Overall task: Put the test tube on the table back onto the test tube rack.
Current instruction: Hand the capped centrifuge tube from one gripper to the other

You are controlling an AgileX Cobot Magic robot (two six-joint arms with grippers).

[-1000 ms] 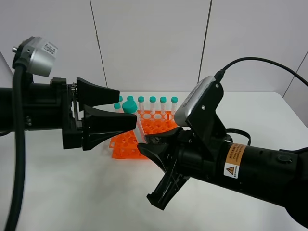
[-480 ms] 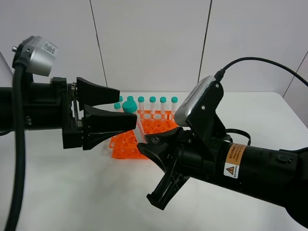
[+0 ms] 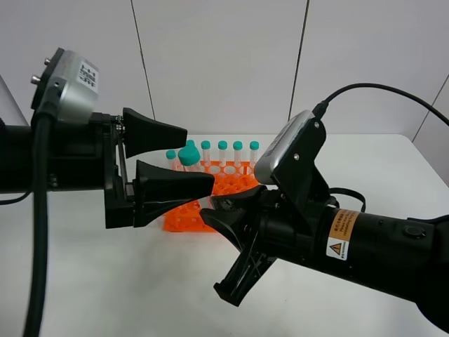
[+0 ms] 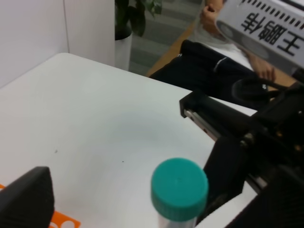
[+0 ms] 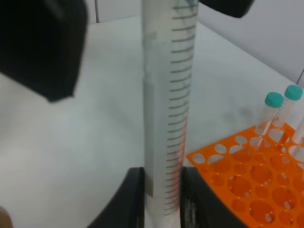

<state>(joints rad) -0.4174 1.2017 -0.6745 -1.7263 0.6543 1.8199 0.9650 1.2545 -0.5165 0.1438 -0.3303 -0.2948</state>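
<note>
Your right fingers (image 5: 129,199) are clamping the lower end of the test tube (image 5: 164,104), one on each side of the clear wall, and they are holding it upright above the tabletop (image 3: 105,281). Its printed scale is facing the right wrist camera, and its teal cap (image 3: 188,156) is pointing up. Your left fingers (image 3: 168,189) are standing wide apart and gripping nothing. From the high camera the cap is sitting in the gap between them, but you cannot tell from these views whether either finger is touching it. In the left wrist view the cap (image 4: 179,187) is showing close in front of the camera, beside one dark finger (image 4: 26,199). The orange test tube rack (image 3: 231,184) is resting on the tabletop just behind the held tube. Other tubes (image 3: 222,151) with the same teal caps are standing upright in its far row.
</note>
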